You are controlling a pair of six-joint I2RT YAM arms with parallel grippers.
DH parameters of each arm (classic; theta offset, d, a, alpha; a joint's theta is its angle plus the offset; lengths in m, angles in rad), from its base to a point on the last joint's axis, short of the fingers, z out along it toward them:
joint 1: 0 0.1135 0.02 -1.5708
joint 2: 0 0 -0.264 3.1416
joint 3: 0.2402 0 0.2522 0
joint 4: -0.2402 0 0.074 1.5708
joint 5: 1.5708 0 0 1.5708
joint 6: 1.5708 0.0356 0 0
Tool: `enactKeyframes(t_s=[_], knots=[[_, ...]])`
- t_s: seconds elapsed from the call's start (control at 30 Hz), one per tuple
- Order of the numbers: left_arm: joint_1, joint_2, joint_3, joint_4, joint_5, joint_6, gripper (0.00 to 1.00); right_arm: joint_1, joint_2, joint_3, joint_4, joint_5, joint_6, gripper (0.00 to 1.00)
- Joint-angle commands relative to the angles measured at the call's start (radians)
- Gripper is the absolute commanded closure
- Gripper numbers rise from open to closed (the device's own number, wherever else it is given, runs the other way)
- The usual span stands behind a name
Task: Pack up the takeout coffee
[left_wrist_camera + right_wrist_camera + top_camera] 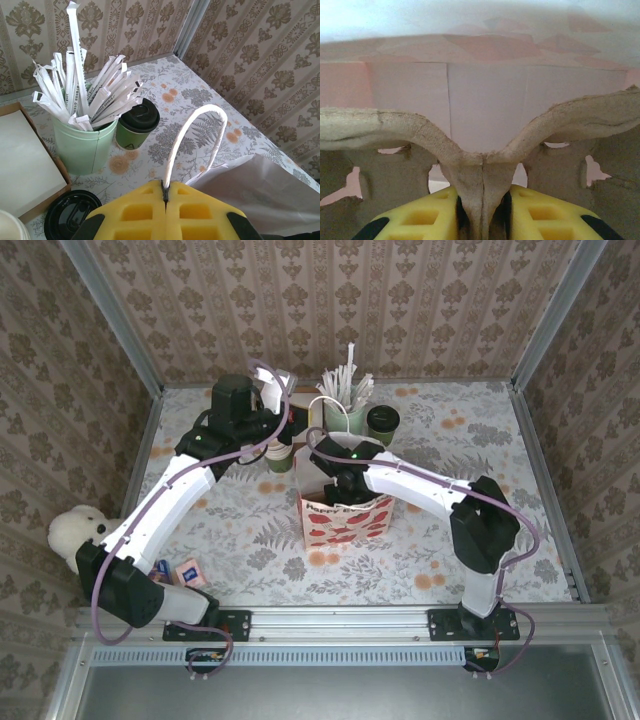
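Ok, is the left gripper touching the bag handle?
Touching. Left wrist view: the left gripper is shut on the handle, whose end runs into the seam between the yellow fingers.

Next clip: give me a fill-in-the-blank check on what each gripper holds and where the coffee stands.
The left gripper is shut on a looped white ___.
The right gripper pinches the cardboard cup carrier inside the poppy-printed ___.
The takeout coffee stands beside a mint cup of wrapped ___.
Missing: handle; bag; straws.
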Motion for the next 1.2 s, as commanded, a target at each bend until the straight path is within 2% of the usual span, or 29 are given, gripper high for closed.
enactKeyframes(t_s=[0.0,0.23,0.37,0.53,0.57,0.77,0.83,0.93,1.07,1.17], knots=[[0.005,-0.025,0.012,0.050,0.004,-0.022,1.00,0.006,0.037,-0.016,-0.030,0.048,0.039,0.70],[0.005,-0.031,0.003,0.061,0.022,-0.026,1.00,0.009,0.060,-0.034,0.028,0.066,0.080,0.60],[0.005,-0.028,-0.001,0.062,0.026,-0.025,1.00,0.025,0.009,-0.042,0.088,0.089,0.067,0.41],[0.005,-0.024,-0.008,0.062,0.027,-0.017,1.00,0.031,-0.084,-0.078,0.165,0.079,-0.001,0.29],[0.006,-0.024,-0.007,0.057,0.025,-0.015,1.00,0.031,-0.107,-0.091,0.184,0.058,-0.018,0.23],[0.008,-0.022,-0.007,0.049,0.015,-0.003,1.00,0.031,-0.199,-0.125,0.210,0.004,-0.104,0.16],[0.007,-0.017,-0.006,0.050,0.023,-0.004,1.00,0.030,-0.208,-0.138,0.216,-0.019,-0.153,0.16],[0.008,-0.009,-0.001,0.054,0.034,-0.003,1.00,0.031,-0.205,-0.153,0.216,-0.069,-0.267,0.25],[0.008,-0.003,0.005,0.056,0.040,-0.002,1.00,0.029,-0.173,-0.142,0.182,-0.145,-0.423,0.53],[0.007,-0.002,0.007,0.055,0.047,-0.001,1.00,0.029,-0.160,-0.144,0.183,-0.192,-0.507,0.67]])
